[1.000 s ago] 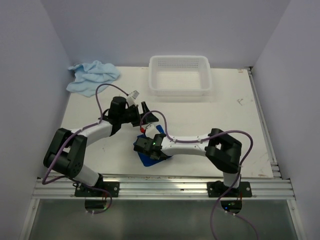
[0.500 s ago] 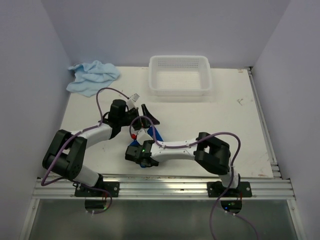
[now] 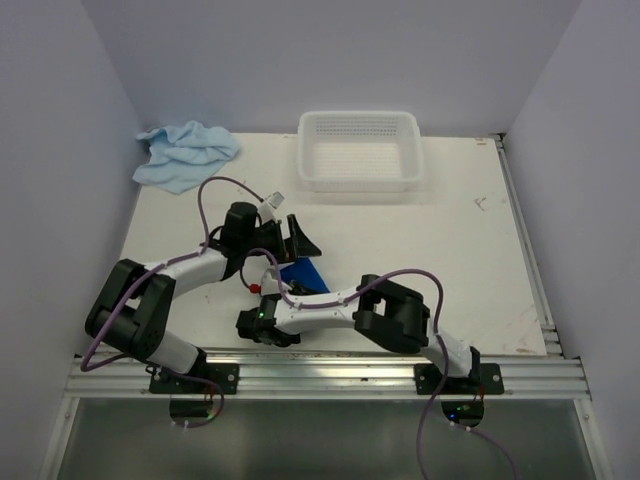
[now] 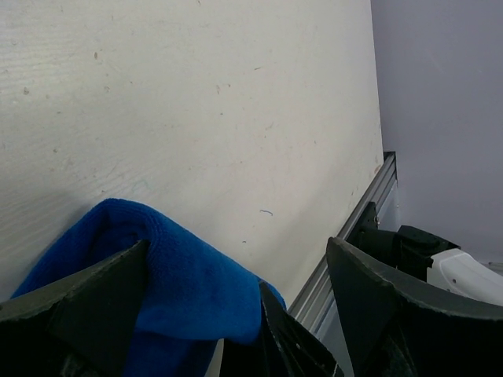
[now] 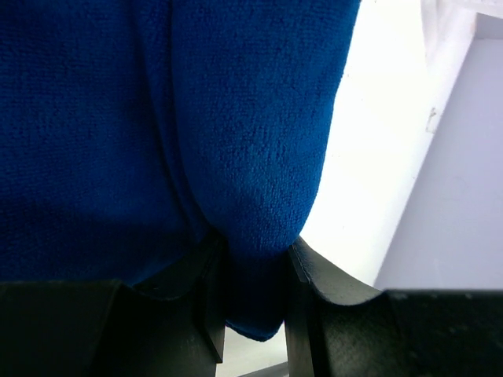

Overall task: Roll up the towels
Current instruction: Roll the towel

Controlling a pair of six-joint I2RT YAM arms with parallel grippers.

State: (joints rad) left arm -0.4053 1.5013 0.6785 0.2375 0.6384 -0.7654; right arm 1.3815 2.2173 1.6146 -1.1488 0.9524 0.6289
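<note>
The dark royal blue towel lies bunched near the table's front middle. My right gripper is shut on a thick fold of the dark blue towel, which fills most of the right wrist view. My left gripper stands open just behind the towel. In the left wrist view the dark blue towel sits between the spread left fingers, against the left one. The pale sky blue towel lies crumpled at the far left corner, away from both grippers.
A white perforated basket stands at the back middle. The right arm stretches leftward low across the front of the table. The metal rail runs along the near edge, and walls close in both sides.
The right wrist has swung left and toward the near edge, still holding the dark blue towel, which now shows bunched behind it. The left gripper has shifted slightly toward the near edge, staying open.
</note>
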